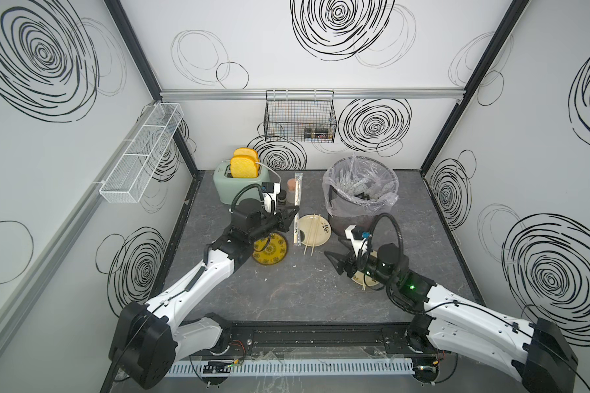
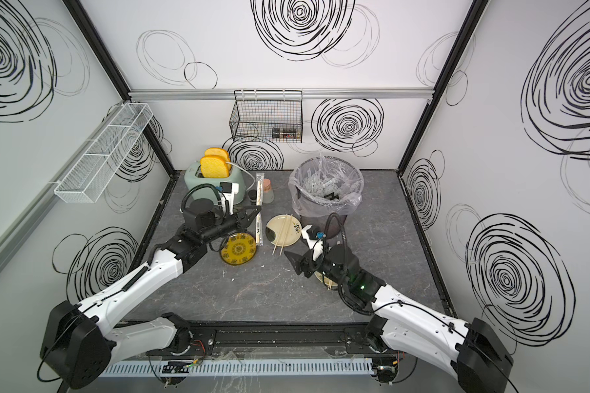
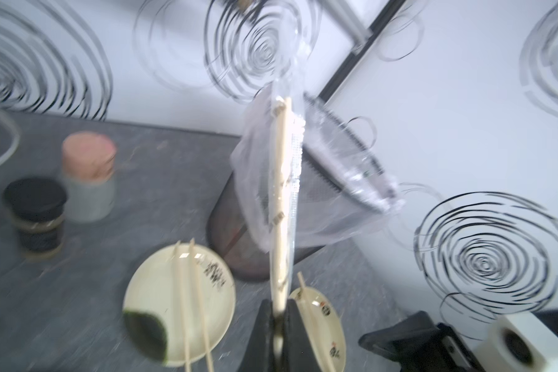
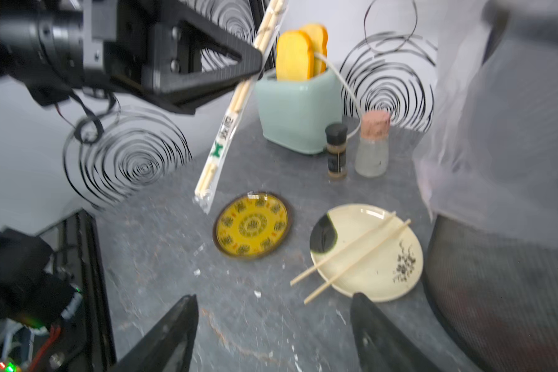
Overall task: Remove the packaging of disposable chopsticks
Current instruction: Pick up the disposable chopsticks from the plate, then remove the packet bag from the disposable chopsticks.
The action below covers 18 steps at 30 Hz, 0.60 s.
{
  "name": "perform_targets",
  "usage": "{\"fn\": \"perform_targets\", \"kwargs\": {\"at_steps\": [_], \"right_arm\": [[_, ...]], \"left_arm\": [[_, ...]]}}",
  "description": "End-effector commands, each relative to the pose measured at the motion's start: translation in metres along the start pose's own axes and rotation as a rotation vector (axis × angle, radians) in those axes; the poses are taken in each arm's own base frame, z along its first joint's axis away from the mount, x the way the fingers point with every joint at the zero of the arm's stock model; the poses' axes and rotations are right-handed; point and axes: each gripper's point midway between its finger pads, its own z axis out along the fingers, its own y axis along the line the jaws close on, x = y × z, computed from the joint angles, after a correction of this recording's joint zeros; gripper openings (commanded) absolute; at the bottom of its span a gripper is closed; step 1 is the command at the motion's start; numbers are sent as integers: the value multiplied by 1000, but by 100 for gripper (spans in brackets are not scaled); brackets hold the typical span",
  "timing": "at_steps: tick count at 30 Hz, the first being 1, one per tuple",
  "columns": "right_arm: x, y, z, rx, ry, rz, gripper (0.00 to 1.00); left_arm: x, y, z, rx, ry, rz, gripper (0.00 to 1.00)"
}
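A dark grey marbled tabletop [image 1: 286,296] enclosed by white walls scrawled with black spirals. At the back we see a pale green toaster [image 1: 223,187] holding two yellow toast slices, a dark-lidded jar [image 4: 336,151], a cork-stoppered bottle [image 4: 372,148] and a mesh bin [image 1: 338,217] lined with clear plastic.

The left gripper [image 4: 258,62] is clamped on a wrapped pair of chopsticks [image 4: 239,96], gripping it partway along its length. The pair stands steeply tilted, enclosed in its clear sleeve [image 4: 219,145] with green and dark print. Its lower end hangs near the yellow plate [image 4: 252,225]; whether it touches the table we cannot tell. In both top views the wrapped pair runs from beside the bottle to just beside the cream plate [image 1: 321,238].

On that plate lies a bare pair [image 4: 351,254] of chopsticks, unwrapped, its ends overhanging the rim.

A second cream plate [image 3: 335,328] carries another bare stick [image 3: 303,290]; in the top views it lies partly hidden under the right arm.

The right gripper [image 4: 273,296] hovers over the table with its jaws wide apart and empty, clear of the wrapped pair.
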Motion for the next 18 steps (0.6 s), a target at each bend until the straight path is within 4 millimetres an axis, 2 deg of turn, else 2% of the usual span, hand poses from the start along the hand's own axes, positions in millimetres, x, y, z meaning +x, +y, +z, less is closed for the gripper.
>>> {"fn": "perform_targets", "kwargs": {"at_steps": [1,3,6,10,18], "right_arm": [[-39,31,-9,-238,-38,88,78],[-55,42,-12,-336,-53,110,78],[-67,55,-15,-434,-60,141,76],[-71,64,-13,-509,-52,164,75],[-71,71,-4,-571,-12,211,65]], "left_arm": [[-38,-72,-9,274,-142,3,0],[-39,-98,-17,368,-177,8,0],[-28,-118,-22,436,-162,-19,0],[-16,-124,-25,456,-143,-26,0],[3,-134,-29,485,-106,-22,0]]}}
